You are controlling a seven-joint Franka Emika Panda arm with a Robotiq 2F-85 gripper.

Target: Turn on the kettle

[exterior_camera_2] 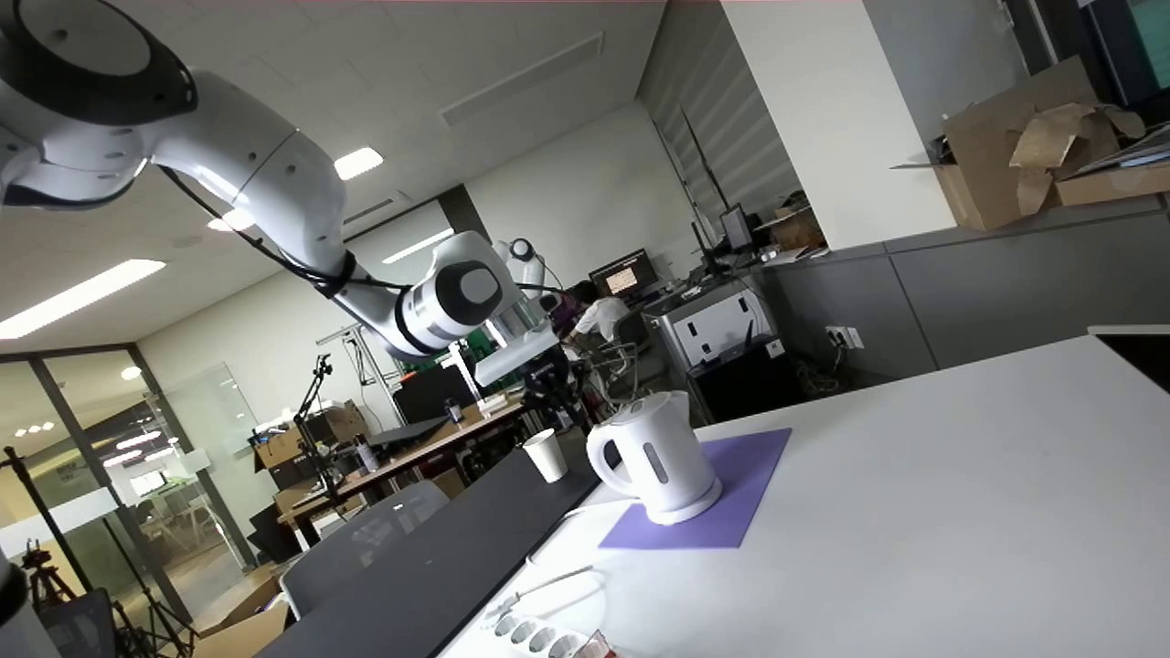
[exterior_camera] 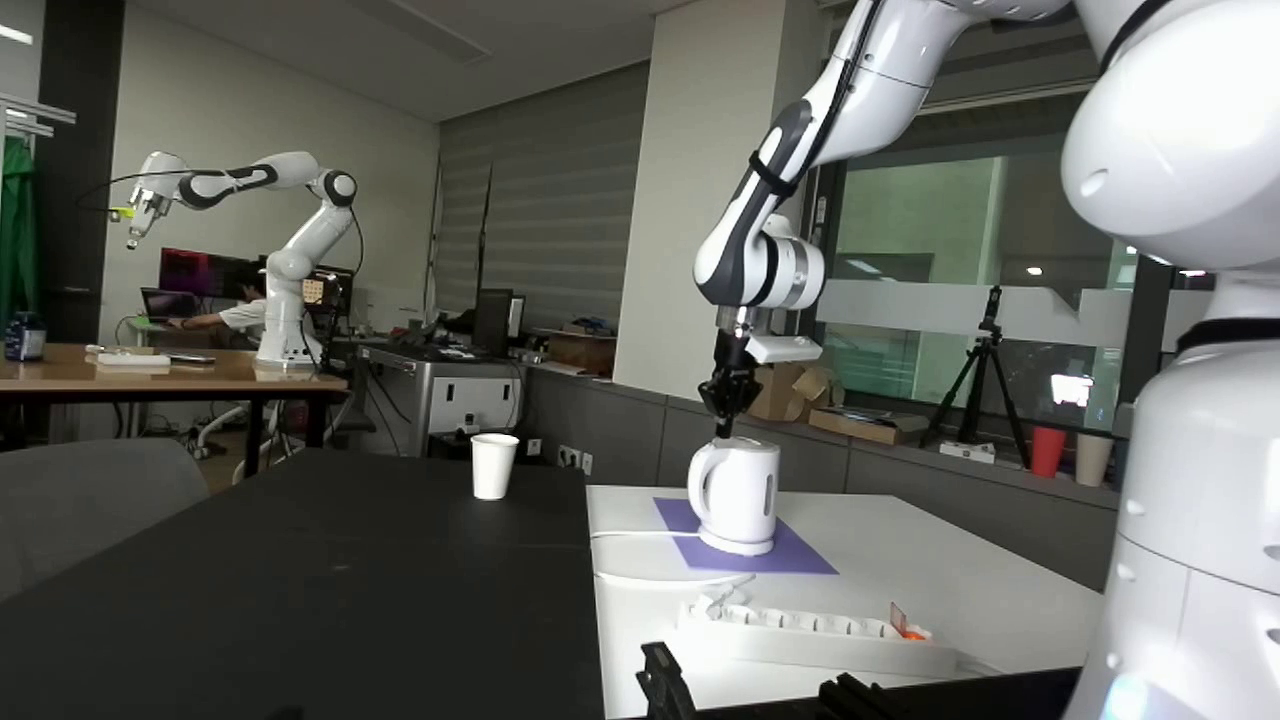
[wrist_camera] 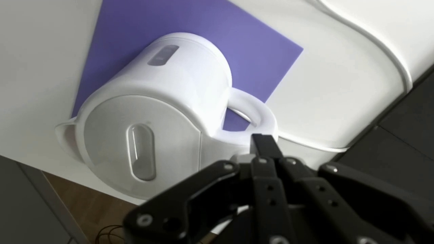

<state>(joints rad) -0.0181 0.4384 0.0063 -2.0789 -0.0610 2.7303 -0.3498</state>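
Your gripper (wrist_camera: 267, 144) is clenched, its two fingers (wrist_camera: 266, 173) together, and I see no object between them. It points down at the handle side of the kettle (wrist_camera: 108, 132), the side opposite to the spout (wrist_camera: 66, 134). In the wrist view the tips partly cover the top of the handle (wrist_camera: 249, 101), just beside a small grey piece (wrist_camera: 241, 158), which I judge to be the switch. So the kettle lies below your fingertips, with its body to one side of them. Whether the tips touch it or hang just above it, I cannot tell. The kettle stands upright, its long axis vertical, on the purple sheet (exterior_camera_2: 757, 466). The paper cup (exterior_camera: 493, 468) is well apart from the kettle, on its handle side. The coming move needs, in my judgement, a press straight down; a sideways push could slide the kettle.
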